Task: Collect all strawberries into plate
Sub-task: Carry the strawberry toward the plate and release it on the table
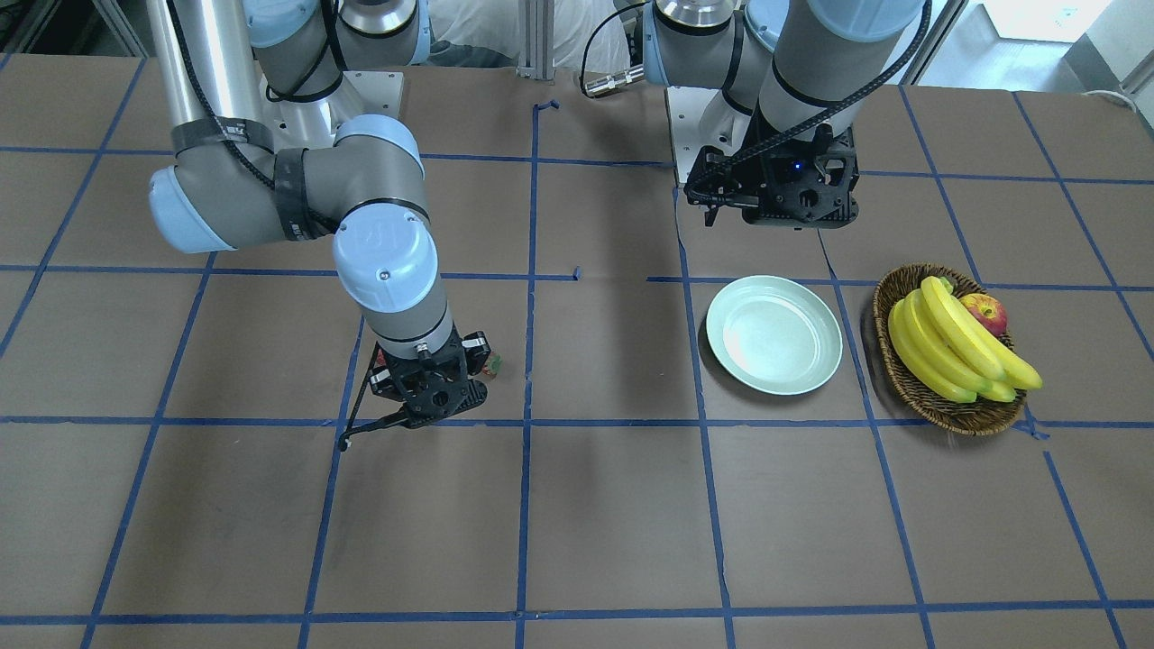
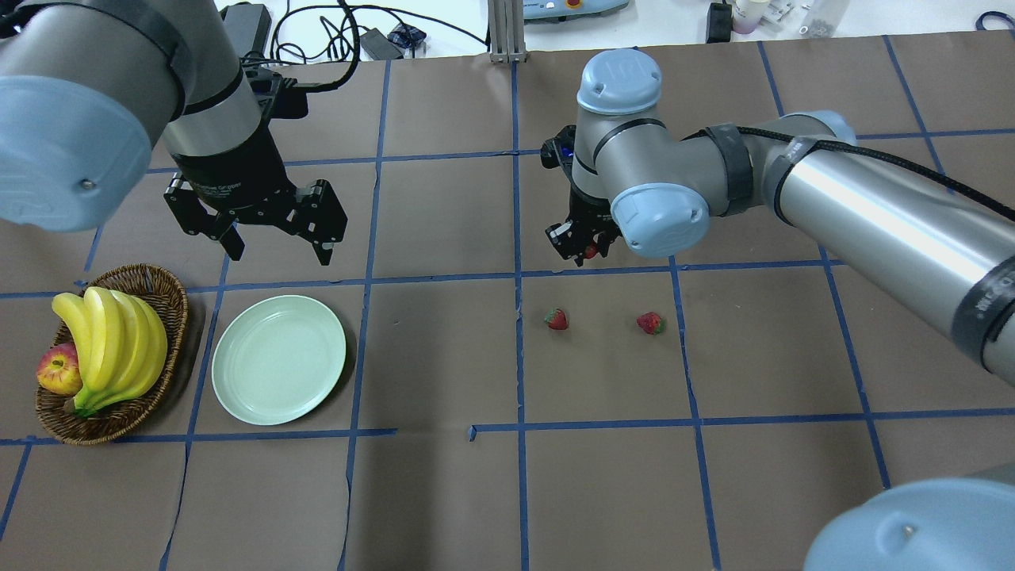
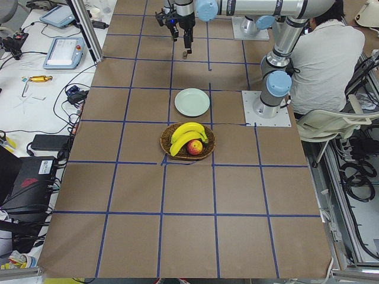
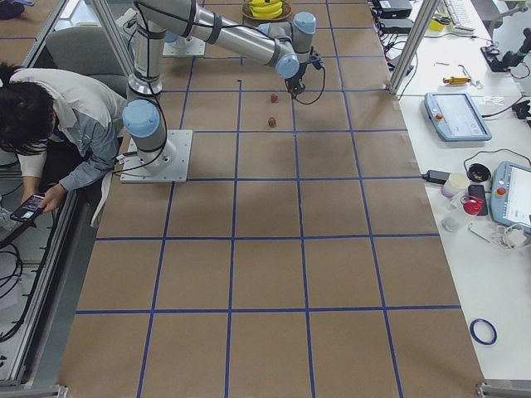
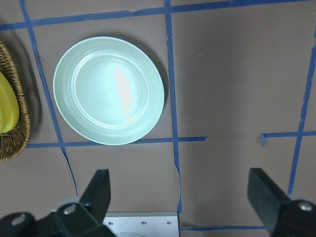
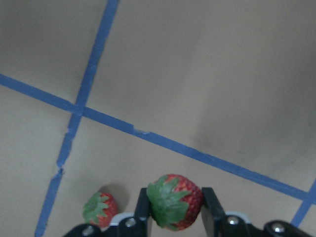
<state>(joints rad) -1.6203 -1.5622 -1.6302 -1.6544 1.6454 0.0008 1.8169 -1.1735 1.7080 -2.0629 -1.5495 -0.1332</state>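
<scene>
My right gripper (image 2: 585,247) is shut on one strawberry (image 6: 173,200), red with a green cap, and holds it just above the table. It also shows in the top view (image 1: 433,389). Two more strawberries (image 2: 557,319) (image 2: 650,323) lie on the brown table nearer my base; one of them shows in the right wrist view (image 6: 100,210). The pale mint-green plate (image 2: 279,358) lies empty on my left side, also in the left wrist view (image 5: 108,90). My left gripper (image 2: 270,234) hangs open and empty above the table beyond the plate.
A brown wicker basket (image 2: 170,297) with bananas (image 2: 111,341) and a red-yellow apple (image 2: 57,370) stands beside the plate, on its outer side. Blue tape lines grid the table. A person sits behind the robot's base in the side views.
</scene>
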